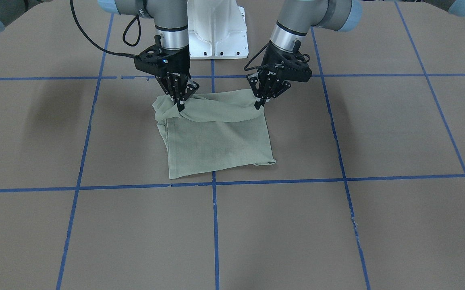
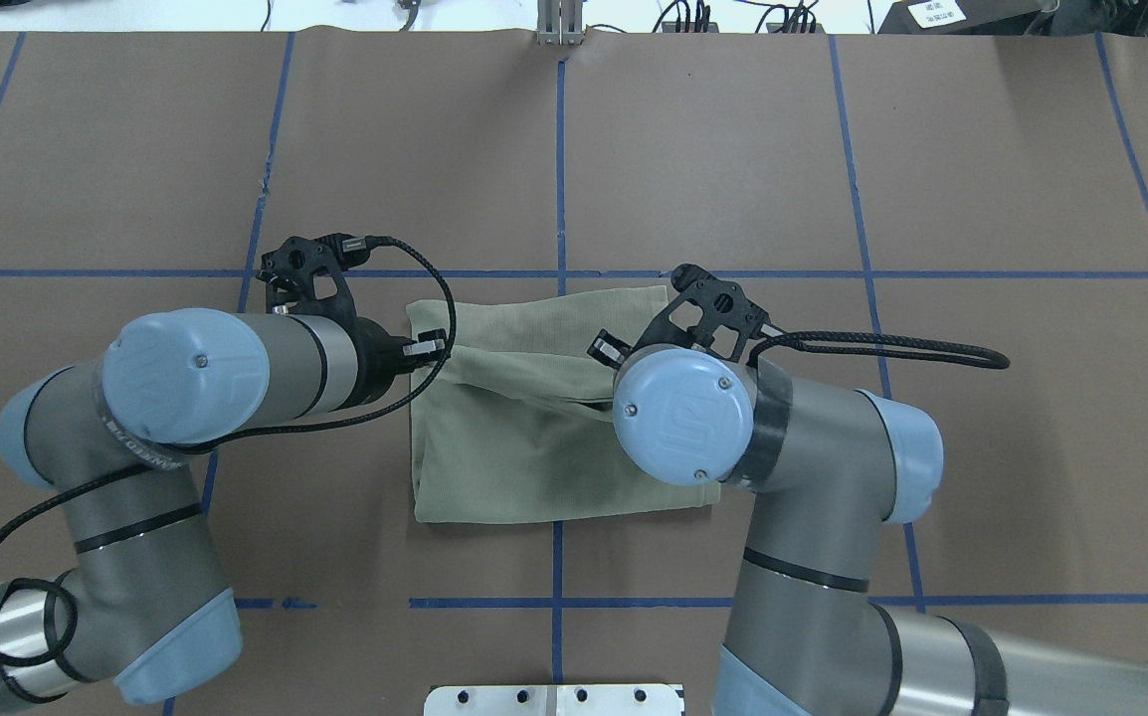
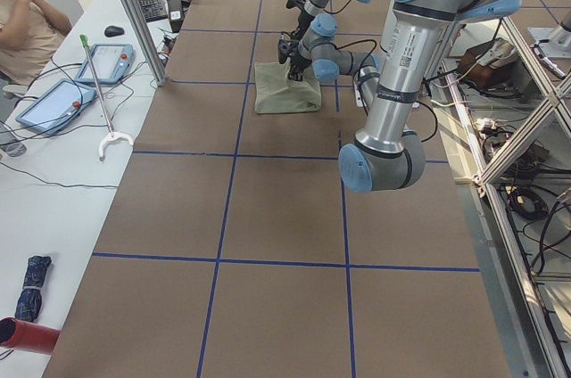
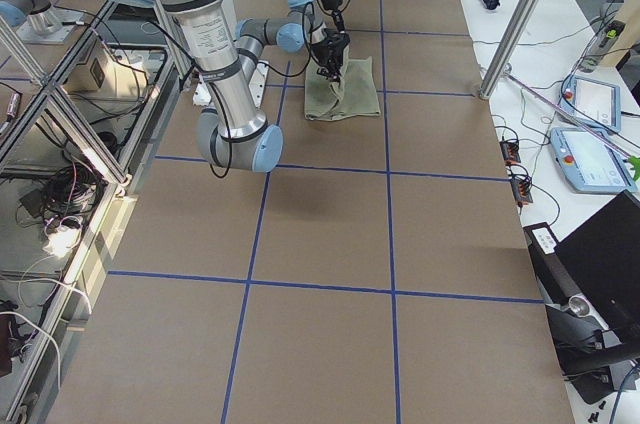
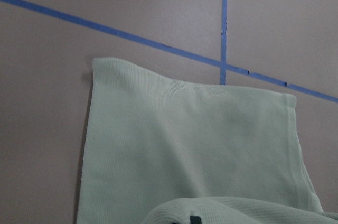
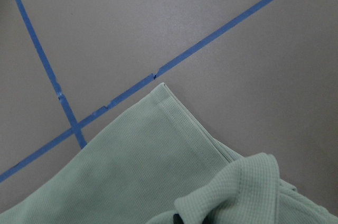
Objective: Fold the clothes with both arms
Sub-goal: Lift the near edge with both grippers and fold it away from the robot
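PHOTO: Brown counter (image 1: 232, 241), gridded in blue tape (image 1: 215, 225), fills the foreground. Beyond it a sage-green shirt (image 1: 216, 141) lies folded to a rough square near the counter's middle, its near edge flat.

DESK: And the arms?

PHOTO: Farther back, both work the shirt's robot-side edge. Right tool (image 1: 181, 105) (on the left, seen from across the counter) is clenched on one corner, cloth bunched beneath it. Left tool (image 1: 260, 104) pinches the other corner. Fabric between them sags in a raised roll above the flat layer. White pedestal (image 1: 216, 28) stands behind.

DESK: Which step do we say?

PHOTO: By my reading, a late fold. The far edge is up and looks meant to be carried over toward the near edge, halving the square.

DESK: What does the next move need?

PHOTO: Likely both arms travelling together, level and at one pace, with the cloth taut between them. Then they lower so the edges meet before letting go. Uneven pull could skew the fold or drag the bottom layer.
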{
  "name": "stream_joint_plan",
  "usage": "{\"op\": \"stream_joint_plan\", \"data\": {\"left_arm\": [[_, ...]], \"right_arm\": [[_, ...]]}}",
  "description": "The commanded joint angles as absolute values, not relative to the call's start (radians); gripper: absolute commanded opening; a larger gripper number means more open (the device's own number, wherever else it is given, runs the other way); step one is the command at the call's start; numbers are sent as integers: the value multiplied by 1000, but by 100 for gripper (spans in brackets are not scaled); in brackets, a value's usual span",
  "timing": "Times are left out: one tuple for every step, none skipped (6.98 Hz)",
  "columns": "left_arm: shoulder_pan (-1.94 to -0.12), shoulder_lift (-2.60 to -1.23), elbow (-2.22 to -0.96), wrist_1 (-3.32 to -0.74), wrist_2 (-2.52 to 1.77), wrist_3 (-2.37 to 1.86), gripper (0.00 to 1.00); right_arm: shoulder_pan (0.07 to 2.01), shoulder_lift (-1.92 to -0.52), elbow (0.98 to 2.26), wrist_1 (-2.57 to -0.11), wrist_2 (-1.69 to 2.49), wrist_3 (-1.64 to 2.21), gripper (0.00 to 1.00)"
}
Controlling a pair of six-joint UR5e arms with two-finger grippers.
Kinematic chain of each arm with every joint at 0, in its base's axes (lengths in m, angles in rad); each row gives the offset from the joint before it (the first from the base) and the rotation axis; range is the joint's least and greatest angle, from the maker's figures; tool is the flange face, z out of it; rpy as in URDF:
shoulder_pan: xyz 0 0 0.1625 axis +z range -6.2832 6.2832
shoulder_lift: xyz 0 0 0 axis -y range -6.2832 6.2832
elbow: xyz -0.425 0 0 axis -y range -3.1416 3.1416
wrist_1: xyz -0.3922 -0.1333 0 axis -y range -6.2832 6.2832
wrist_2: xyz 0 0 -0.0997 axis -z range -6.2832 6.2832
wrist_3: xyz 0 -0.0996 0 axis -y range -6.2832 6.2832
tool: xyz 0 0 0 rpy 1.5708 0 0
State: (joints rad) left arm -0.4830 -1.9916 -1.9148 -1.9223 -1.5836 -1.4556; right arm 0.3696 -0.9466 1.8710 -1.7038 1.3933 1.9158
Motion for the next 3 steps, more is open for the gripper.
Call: {"op": "stream_joint_plan", "data": {"left_arm": [[-511,-2036,-1791,-1998,-1583,-1434,0],[-515,-2037,-1749,-2038,-1583,-1434,0],[-518,-2051,-1720,-2046,-1583,-1433,0]], "right_arm": [[411,-887,1754,-1686,1416,1899,0],[428,-885,1699,-1608,1425,1875,0],[448,-862,1615,-1538,1431,1853,0]]}}
